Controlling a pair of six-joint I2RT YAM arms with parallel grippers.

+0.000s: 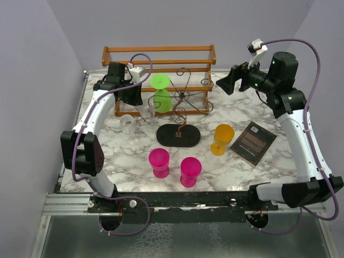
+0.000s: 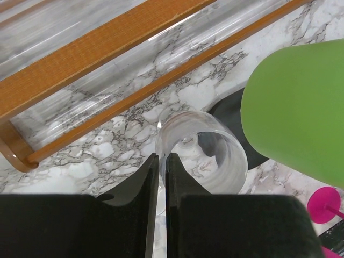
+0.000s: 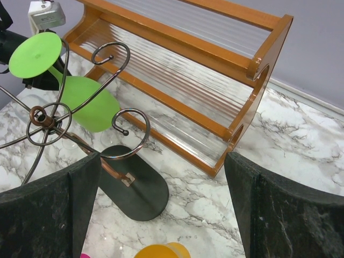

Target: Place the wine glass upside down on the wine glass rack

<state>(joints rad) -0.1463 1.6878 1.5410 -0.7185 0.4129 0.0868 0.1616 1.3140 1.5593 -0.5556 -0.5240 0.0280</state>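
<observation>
A clear wine glass [image 2: 201, 156] stands on the marble beside the green one; my left gripper [image 2: 162, 157] is shut on its rim wall, one finger inside and one outside. From above, that gripper [image 1: 141, 101] sits over the clear glass [image 1: 147, 110], in front of the wooden shelf. The wine glass rack [image 1: 185, 99], dark wire scrolls on a black oval base [image 1: 178, 135], stands mid-table. A green wine glass [image 1: 161, 95] hangs upside down on its left arm, also visible in the right wrist view [image 3: 86, 105]. My right gripper [image 3: 161, 161] is open and empty, up at the back right [image 1: 226, 83].
An orange-brown slatted wooden shelf [image 1: 158, 56] runs along the back. A second clear glass [image 1: 127, 123] stands left of the held one. Two pink glasses [image 1: 159, 162] [image 1: 190, 171] and an orange glass [image 1: 222, 138] stand in front, and a dark booklet [image 1: 253, 142] lies at the right.
</observation>
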